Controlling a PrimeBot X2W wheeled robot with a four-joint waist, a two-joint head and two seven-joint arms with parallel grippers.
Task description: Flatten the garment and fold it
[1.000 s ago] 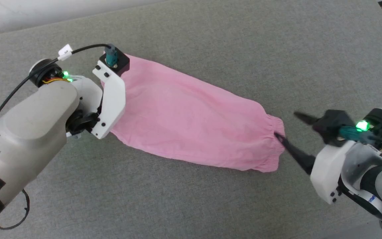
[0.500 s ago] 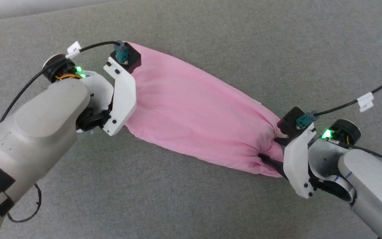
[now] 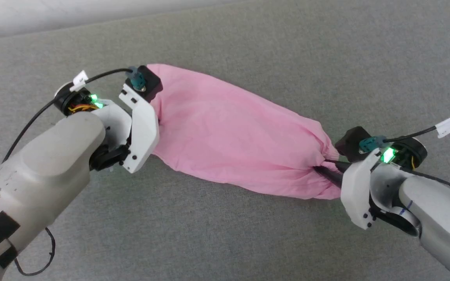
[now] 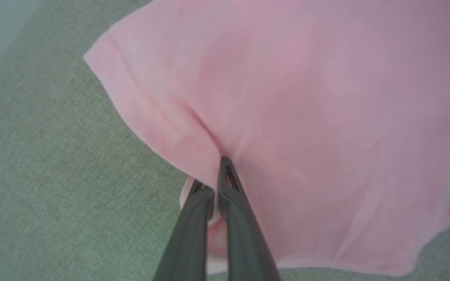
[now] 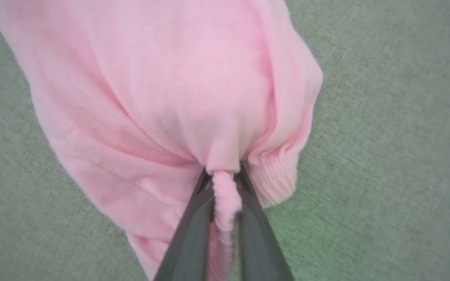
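1. I see the soft light-pink cotton shorts [image 3: 229,136] stretched slantwise across the grey woven bench [image 3: 272,50], one end at each arm.
2. My left claw [image 4: 214,177] is clamped on the hemmed leg edge [image 4: 131,97].
3. My right claw [image 5: 225,175] pinches the gathered waistband [image 5: 275,177].

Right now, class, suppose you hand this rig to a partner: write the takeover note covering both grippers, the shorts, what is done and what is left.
Grippers: the left gripper is shut on the hem end of the shorts; the right gripper is shut on the bunched elastic waistband.
Position: the shorts are stretched lengthwise between the two, over the grey surface.
Done: both ends gripped.
Left: lay them flat, smooth the creases fanning from the waistband, then fold, probably one end onto the other.
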